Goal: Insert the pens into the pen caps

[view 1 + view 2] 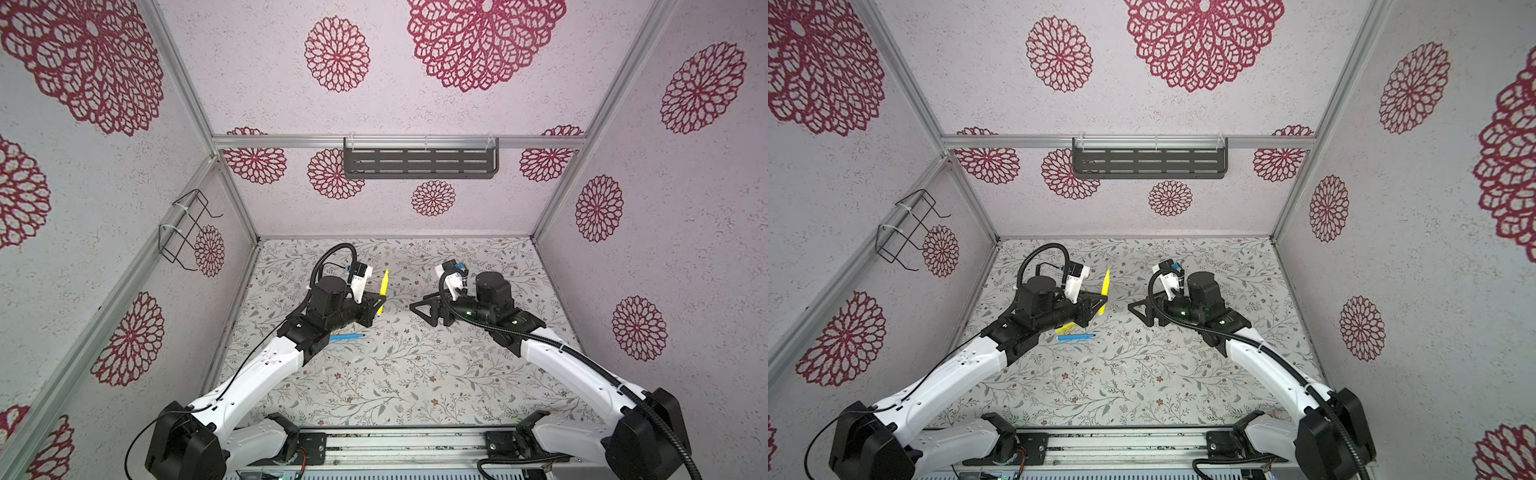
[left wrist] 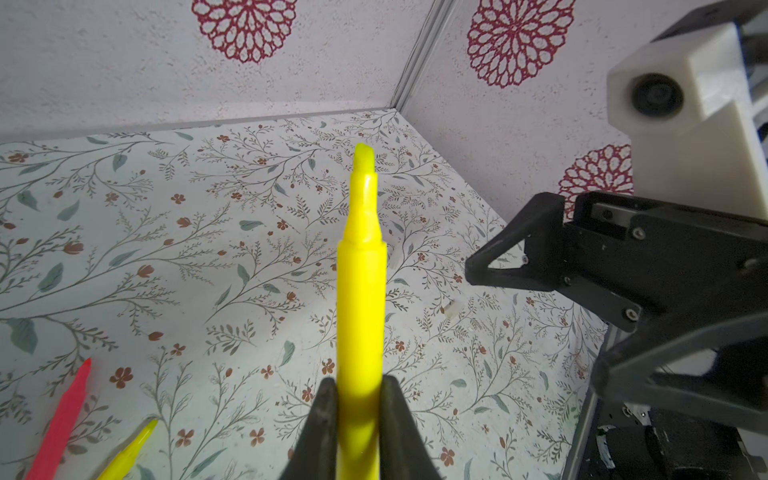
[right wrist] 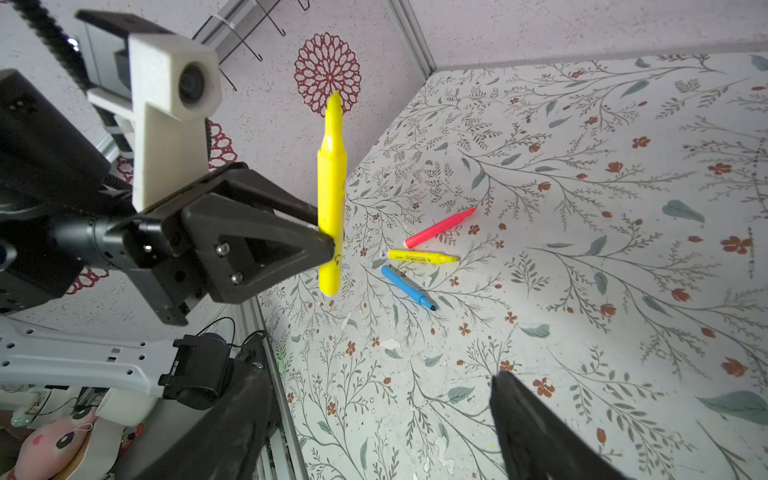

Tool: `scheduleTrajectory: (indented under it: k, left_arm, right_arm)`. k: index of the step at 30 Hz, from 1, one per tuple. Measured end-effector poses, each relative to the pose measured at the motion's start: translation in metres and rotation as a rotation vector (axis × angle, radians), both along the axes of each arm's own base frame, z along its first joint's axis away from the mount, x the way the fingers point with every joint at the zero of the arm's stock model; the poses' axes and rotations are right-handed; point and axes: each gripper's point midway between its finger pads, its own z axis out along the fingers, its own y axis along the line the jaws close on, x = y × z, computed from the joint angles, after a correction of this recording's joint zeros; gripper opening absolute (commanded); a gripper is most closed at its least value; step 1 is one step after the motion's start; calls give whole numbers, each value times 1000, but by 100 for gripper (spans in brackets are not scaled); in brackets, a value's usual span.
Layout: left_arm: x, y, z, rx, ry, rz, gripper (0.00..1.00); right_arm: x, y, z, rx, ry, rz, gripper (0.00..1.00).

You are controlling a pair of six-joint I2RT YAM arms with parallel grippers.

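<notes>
While the left gripper (image 2: 359, 386) pinches the bright yellow tapered pen (image 2: 360, 291) tip-up, the right gripper (image 3: 380, 376) hangs spread, empty; it likely needs a small translucent whitish cap (image 2: 452, 309). Align axes before pushing.

top views high, looking down, wrist views close, sharing mat (image 1: 395, 374)

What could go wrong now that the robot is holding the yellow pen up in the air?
1. The left gripper pinches the yellow pen low down, so most of it sticks up free; pushing a cap on could tilt it or make it slip.
2. The right gripper is open and empty, and a pen cap on the floral mat is small and pale, so it might be missed or knocked away.
</notes>
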Motion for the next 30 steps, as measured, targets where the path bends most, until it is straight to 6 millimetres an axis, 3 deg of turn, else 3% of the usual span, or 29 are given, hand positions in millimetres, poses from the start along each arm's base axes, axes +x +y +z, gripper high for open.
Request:
scheduleTrajectory:
  k: [6,16,30]
  left_arm:
    - [-12,-18,5,-19,-20,-47,16]
    - [-21,-35,10,-37,-40,-82,16]
    - [-23,-42,8,-40,-43,-97,16]
  right_arm:
    - [5,14,9,11,-23,27,74]
    - [5,29,15,37,-34,56,69]
    - [10,39,26,64,-54,68,52]
